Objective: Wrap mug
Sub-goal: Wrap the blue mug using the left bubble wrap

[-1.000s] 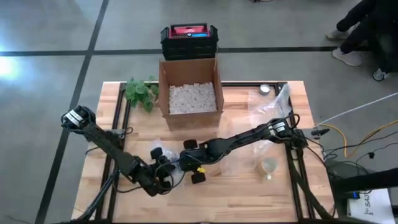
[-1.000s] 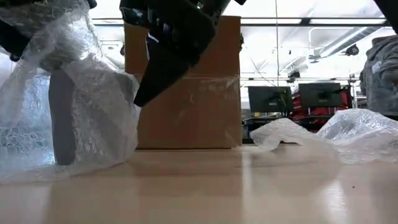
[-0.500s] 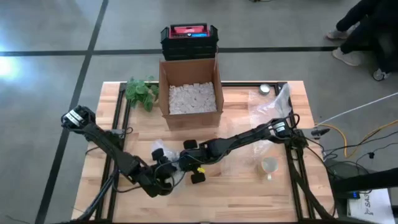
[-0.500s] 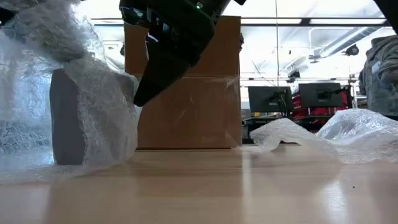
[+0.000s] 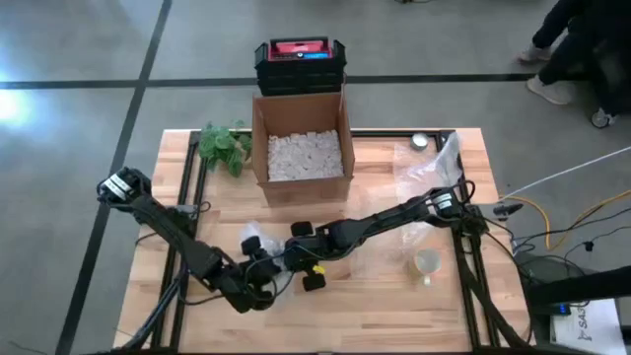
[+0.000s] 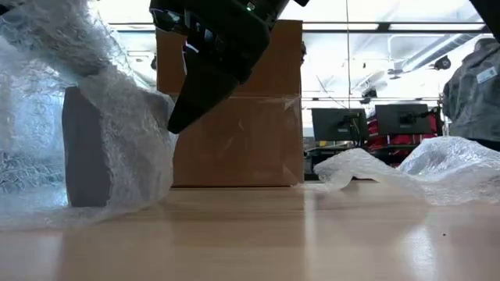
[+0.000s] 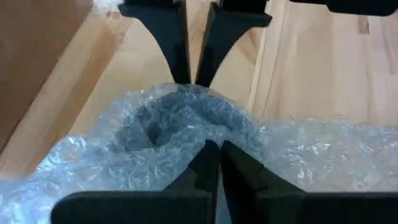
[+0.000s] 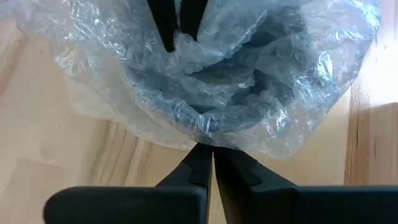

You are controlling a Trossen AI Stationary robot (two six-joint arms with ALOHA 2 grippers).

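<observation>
Your grey mug stands front-left on the bench, swathed in clear bubble wrap. Left gripper & right gripper meet over it, each w/ fingers pinched shut on the wrap, opposite sides.

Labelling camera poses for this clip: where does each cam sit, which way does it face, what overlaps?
High: overhead, straight down on table; both arms, cardboard box.
Low: table height, level toward the room; bubble wrap over the mug, arm above.
Left wrist: past left hand, pinching wrap; right hand opposite.
Right wrist: past right hand, pinching wrap.
Shared: the wrapped mug, in all four.
</observation>
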